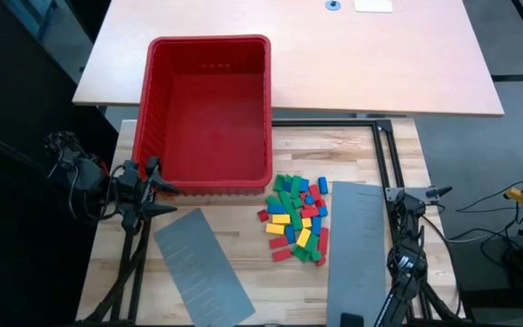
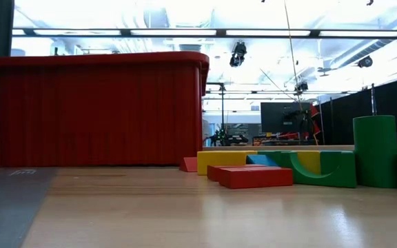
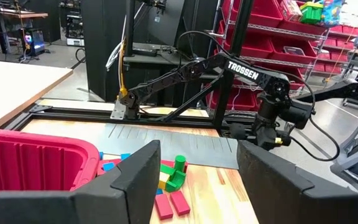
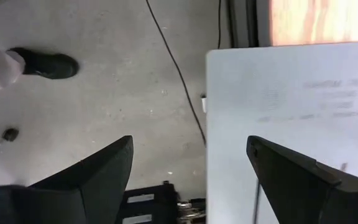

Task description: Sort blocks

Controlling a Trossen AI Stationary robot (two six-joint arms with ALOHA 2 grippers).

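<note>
We judge the biggest risk to be the red bin (image 1: 209, 111): it sits just beside the left gripper (image 1: 155, 186), so an arm swinging out toward the pile could clip its wall and shove it. Next come the two grey slotted panels (image 1: 202, 268) (image 1: 360, 250) flanking the work area — a low reach could catch an edge and skate a panel into the pile. Smallest, but likeliest, are the blocks (image 1: 298, 220) themselves: they lie heaped and touching on the table between the panels, just in front of the bin's near right corner, so fingers closing on one may nudge or drag its neighbours, or pinch two at once.

Neither arm is at work yet. The left arm rests at the table's left edge, gripper levelled across the table toward the pile, fingers (image 3: 143, 168) spread wide on nothing. The right gripper (image 4: 188, 155) waits at the right edge near the front, aimed downward past the right panel's edge at the floor — its fingers likewise spread and empty.
</note>
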